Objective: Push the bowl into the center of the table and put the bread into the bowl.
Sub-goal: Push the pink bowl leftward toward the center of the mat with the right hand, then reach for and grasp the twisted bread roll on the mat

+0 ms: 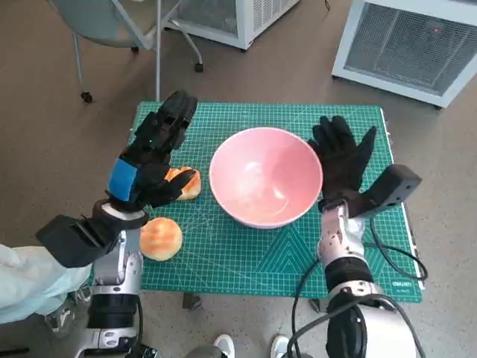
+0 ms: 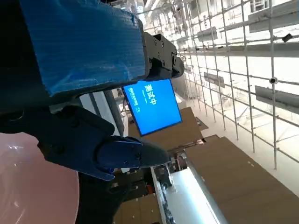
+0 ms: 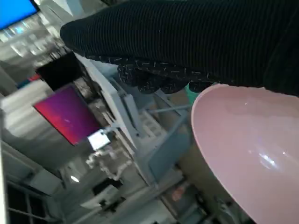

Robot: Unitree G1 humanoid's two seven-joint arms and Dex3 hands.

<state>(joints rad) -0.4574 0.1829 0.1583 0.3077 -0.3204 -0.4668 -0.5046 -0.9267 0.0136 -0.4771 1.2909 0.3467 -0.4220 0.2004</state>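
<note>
While I look down from my head camera, the pink bowl (image 1: 265, 176) sits upright a little above the middle of the frame, on the green cutting mat (image 1: 246, 257) that covers the table. My right hand (image 1: 343, 158), in its black knitted glove, stands just to the right of the bowl with its fingers spread and pointing toward the top of the frame; it holds nothing, and its little-finger side is against or right beside the bowl's right rim, though I cannot tell whether they touch. My left hand (image 1: 151, 155), blue tape on its back, hovers at the left of the frame with fingers stretched toward the upper right, empty. Beneath its lower edge one piece of bread (image 1: 185, 183) shows, partly hidden by the fingers, just left of the bowl. A second round bread roll (image 1: 160, 238) lies lower left on the mat, near my left wrist.

From my right wrist camera, the bowl's pink rim (image 3: 243, 144) fills the lower right, close under the glove (image 3: 187, 42). A chair (image 1: 104, 19) stands on the floor at the upper left.
</note>
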